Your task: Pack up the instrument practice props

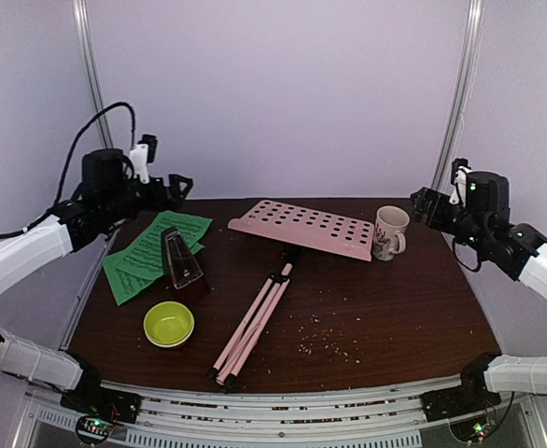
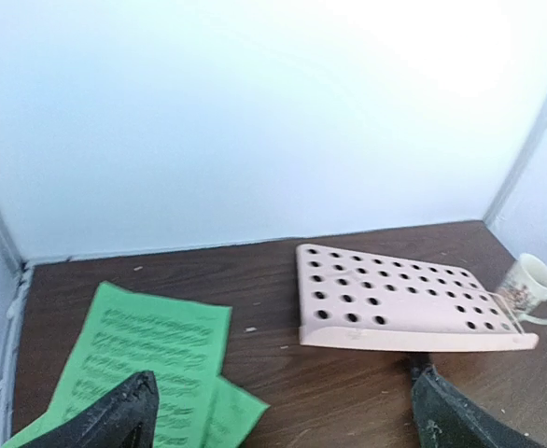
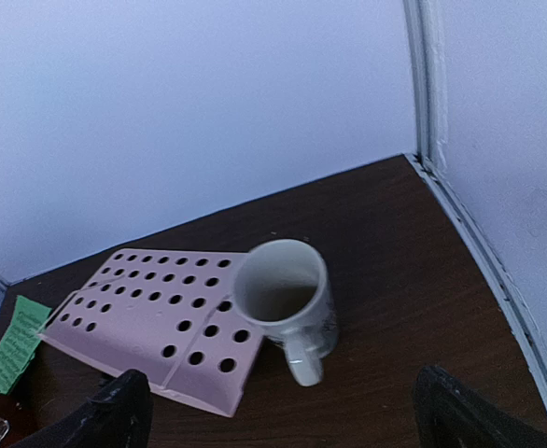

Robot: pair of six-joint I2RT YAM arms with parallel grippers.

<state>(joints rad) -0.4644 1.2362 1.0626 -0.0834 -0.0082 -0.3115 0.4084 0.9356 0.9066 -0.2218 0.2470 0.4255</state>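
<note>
Right, nearest my arm bases I see a yellow-green bowl (image 1: 169,324) on the table (image 1: 395,317), with scattered crumbs (image 1: 325,341) off to its right. Just beside the bowl lie the pink folded legs of the music stand (image 1: 255,322), running diagonally away from me. Further back, a dark metronome (image 1: 180,259) stands upright on green sheet music (image 1: 152,252); the sheets are spread loose, overlapping each other. Beyond that, the stand's perforated pink tray (image 1: 301,227) rests tilted, and a printed mug (image 1: 389,231) stands just beside its right end.

As for progress, I judge nothing looks gathered: the props lie spread over the tabletop, and I see no case or box in any view to receive them.

Both arms hang high at the far corners. My left gripper (image 2: 283,411) has its fingers spread wide over the sheets, holding nothing. My right gripper (image 3: 278,411) is likewise wide apart above the mug, holding nothing.
</note>
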